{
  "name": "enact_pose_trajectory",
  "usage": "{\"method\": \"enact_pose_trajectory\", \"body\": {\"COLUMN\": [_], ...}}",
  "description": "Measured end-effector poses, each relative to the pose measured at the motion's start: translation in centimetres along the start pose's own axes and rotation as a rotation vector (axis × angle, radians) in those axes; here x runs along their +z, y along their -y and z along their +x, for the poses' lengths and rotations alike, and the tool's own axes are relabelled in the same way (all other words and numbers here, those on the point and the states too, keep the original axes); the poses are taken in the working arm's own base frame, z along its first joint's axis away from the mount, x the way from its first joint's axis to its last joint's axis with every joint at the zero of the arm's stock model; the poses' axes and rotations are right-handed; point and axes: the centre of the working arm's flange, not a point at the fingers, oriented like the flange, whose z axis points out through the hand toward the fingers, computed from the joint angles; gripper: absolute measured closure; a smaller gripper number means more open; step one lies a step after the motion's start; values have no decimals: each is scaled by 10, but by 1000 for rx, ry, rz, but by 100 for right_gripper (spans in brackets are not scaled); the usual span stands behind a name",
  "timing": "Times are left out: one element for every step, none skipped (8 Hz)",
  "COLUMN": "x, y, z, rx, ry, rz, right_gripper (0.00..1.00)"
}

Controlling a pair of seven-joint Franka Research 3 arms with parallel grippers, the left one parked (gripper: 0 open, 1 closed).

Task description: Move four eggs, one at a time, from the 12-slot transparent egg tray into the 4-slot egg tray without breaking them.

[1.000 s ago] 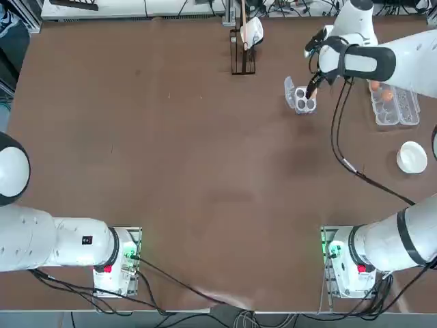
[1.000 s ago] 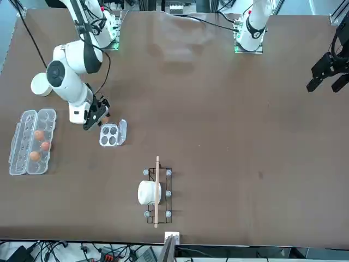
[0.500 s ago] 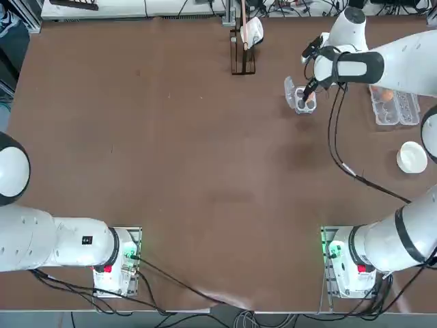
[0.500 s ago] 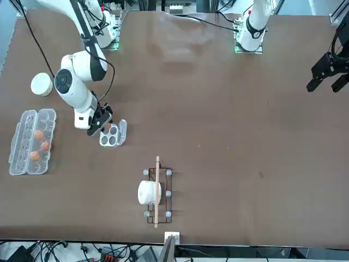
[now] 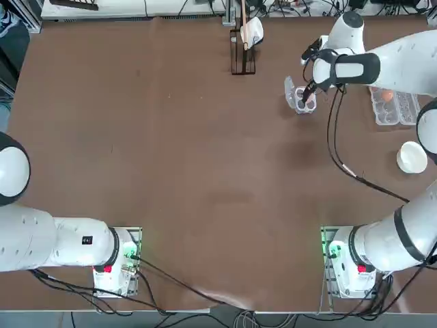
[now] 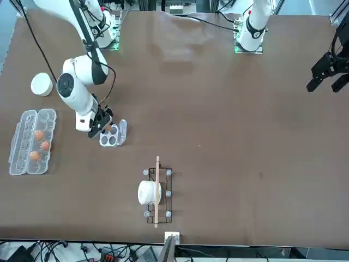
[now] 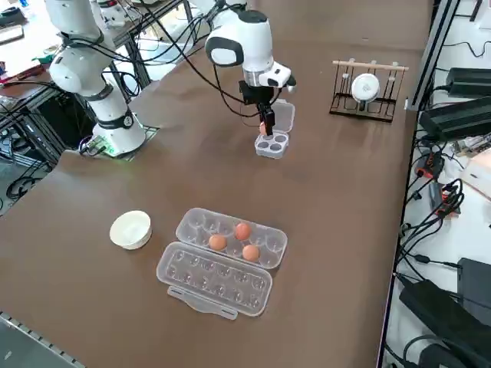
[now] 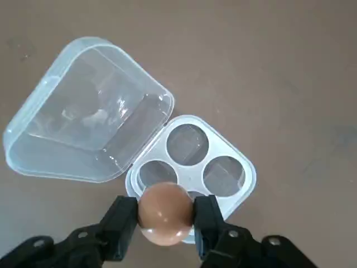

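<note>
Right gripper (image 8: 165,218) hovers over the 4-slot egg tray (image 8: 189,167), fingers pinched on one egg (image 8: 165,212) across its middle, just above a cup; all four cups look empty. The egg is light, smooth and brittle, so I'd say a soft squeeze at the widest girth suits it. The thin plastic tray, lid flap open, could skid on the bare brown table (image 5: 205,171). Off right, the 12-slot transparent egg tray (image 5: 394,106) holds three eggs (image 7: 234,241); a white bowl (image 5: 412,156) nearer.
</note>
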Motion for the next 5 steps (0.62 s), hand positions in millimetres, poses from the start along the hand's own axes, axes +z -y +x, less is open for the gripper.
{"method": "enact_pose_trajectory", "body": {"x": [6, 12, 17, 20, 20], "y": [-1, -1, -1, 0, 3], "z": [0, 1, 0, 1, 2], "rx": [1, 1, 4, 12, 22], "ry": [-5, -7, -4, -2, -2], "rz": [-4, -5, -5, -4, -3], "right_gripper": [41, 41, 41, 41, 41]}}
